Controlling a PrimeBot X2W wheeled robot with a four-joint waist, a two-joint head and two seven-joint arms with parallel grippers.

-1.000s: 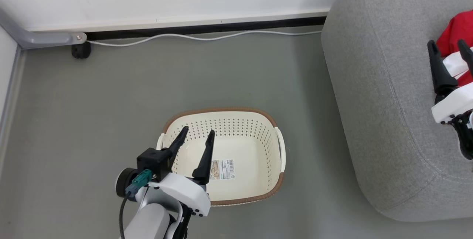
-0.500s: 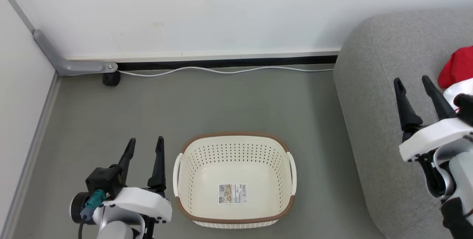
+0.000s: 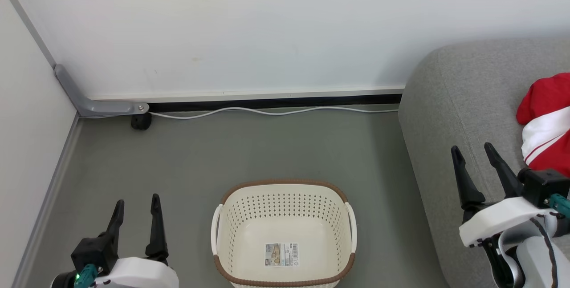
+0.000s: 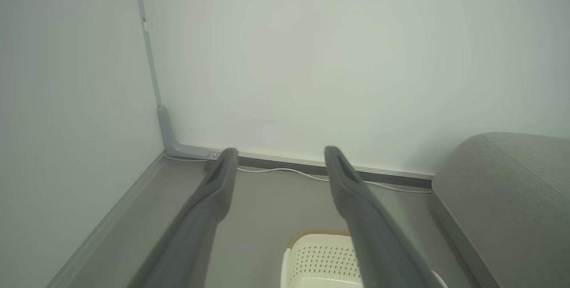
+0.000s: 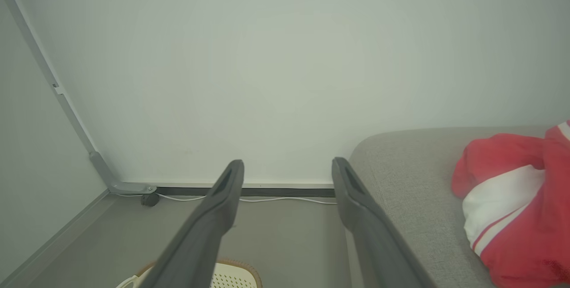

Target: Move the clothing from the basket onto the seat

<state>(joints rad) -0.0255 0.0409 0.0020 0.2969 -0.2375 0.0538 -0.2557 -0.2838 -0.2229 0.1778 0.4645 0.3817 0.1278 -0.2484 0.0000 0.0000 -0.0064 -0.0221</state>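
The clothing (image 3: 545, 132) is lying bunched on the seat (image 3: 449, 114), white-striped trim showing, while the basket (image 3: 285, 182) is sitting on the floor (image 3: 267, 145) with nothing but its label sticker (image 3: 281, 254) inside, so the transfer is not yet done. The left gripper (image 3: 137, 200) is hovering beside the basket and the right gripper (image 3: 471, 148) is hanging over the seat near the clothing, both spread wide and carrying nothing, probably because the garment is still waiting to be lifted

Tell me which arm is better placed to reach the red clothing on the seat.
Right, probably. The right gripper hangs open over the seat, beside the clothing; the left gripper is on the far side of the empty basket.
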